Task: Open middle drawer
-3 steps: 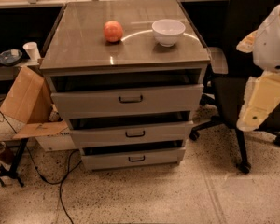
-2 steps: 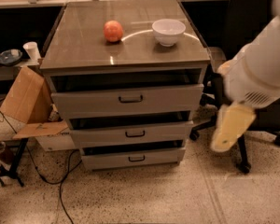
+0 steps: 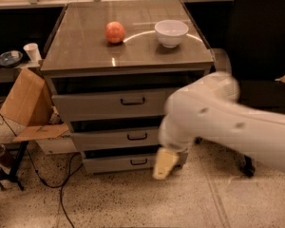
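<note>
The middle drawer (image 3: 116, 137) is the second of three grey drawers in the cabinet, with a small dark bar handle (image 3: 137, 137) at its centre. Its front sits about level with the other two. My white arm (image 3: 218, 120) sweeps in from the right and covers the drawer's right end. The gripper (image 3: 164, 164), a pale yellow shape, hangs low in front of the bottom drawer (image 3: 121, 162), below and right of the middle handle. It touches nothing that I can see.
An orange-red fruit (image 3: 115, 32) and a white bowl (image 3: 171, 32) sit on the cabinet top (image 3: 85, 46). An open cardboard box (image 3: 28, 103) leans at the cabinet's left. A black chair (image 3: 263, 56) stands at the right. Cables (image 3: 61, 184) lie on the speckled floor.
My arm has swung from the far right leftward and down across the cabinet front. The gripper now sits by the bottom drawer. The drawers have not moved.
</note>
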You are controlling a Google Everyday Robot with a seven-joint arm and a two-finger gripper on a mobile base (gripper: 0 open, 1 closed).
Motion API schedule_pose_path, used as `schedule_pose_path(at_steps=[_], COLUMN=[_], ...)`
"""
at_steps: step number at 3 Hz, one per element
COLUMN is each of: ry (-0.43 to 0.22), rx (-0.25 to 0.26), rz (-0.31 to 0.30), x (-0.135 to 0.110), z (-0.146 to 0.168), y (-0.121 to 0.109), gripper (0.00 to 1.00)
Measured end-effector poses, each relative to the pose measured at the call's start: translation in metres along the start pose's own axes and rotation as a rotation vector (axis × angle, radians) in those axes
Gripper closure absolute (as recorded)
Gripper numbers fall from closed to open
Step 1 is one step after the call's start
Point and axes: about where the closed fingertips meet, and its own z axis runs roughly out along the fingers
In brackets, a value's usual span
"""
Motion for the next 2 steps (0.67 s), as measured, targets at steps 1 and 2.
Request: schedule_pose_path(at_steps=[1, 2], ry=[-0.041, -0.105], rx=[-0.034, -0.087], rz=[-0.046, -0.028], x=[-0.051, -0.105], z=[0.099, 0.207], y=[0.009, 0.027], gripper=[0.0, 0.0])
